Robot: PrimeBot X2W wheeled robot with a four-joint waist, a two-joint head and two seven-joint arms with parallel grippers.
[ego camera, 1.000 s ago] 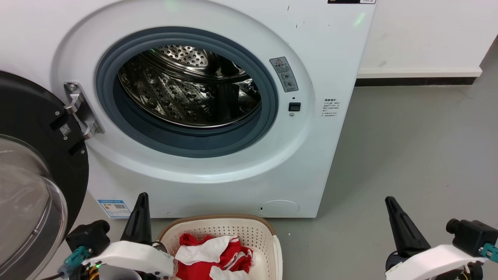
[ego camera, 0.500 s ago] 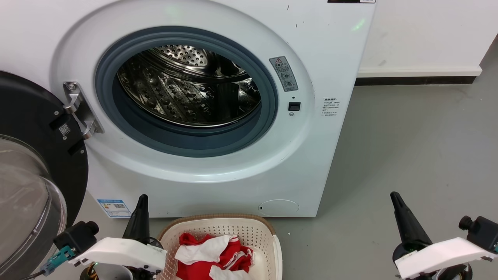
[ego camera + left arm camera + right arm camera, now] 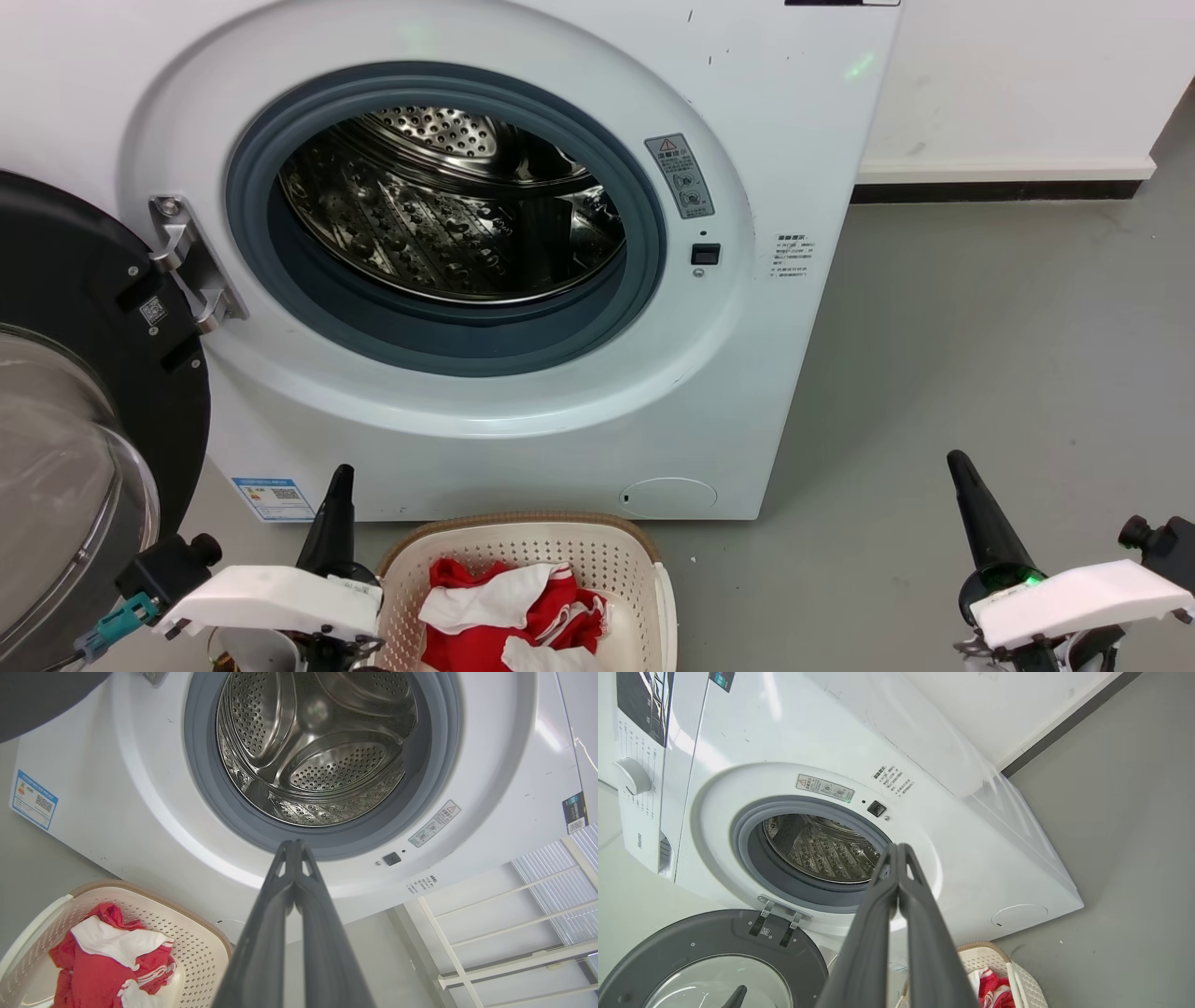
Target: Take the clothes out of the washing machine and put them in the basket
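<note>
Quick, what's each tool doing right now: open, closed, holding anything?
Left tool: closed, fingers pressed together, holding nothing.
Right tool: closed, fingers pressed together, holding nothing.

drum mouth (image 3: 448,205) unobstructed, door (image 3: 84,420) swung left

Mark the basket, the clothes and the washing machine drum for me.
basket (image 3: 560,551): head view, on its perforated far wall.
clothes (image 3: 485,597): head view, on the white panel atop the pile.
washing machine drum (image 3: 327,765): left wrist view, on the perforated steel back.
</note>
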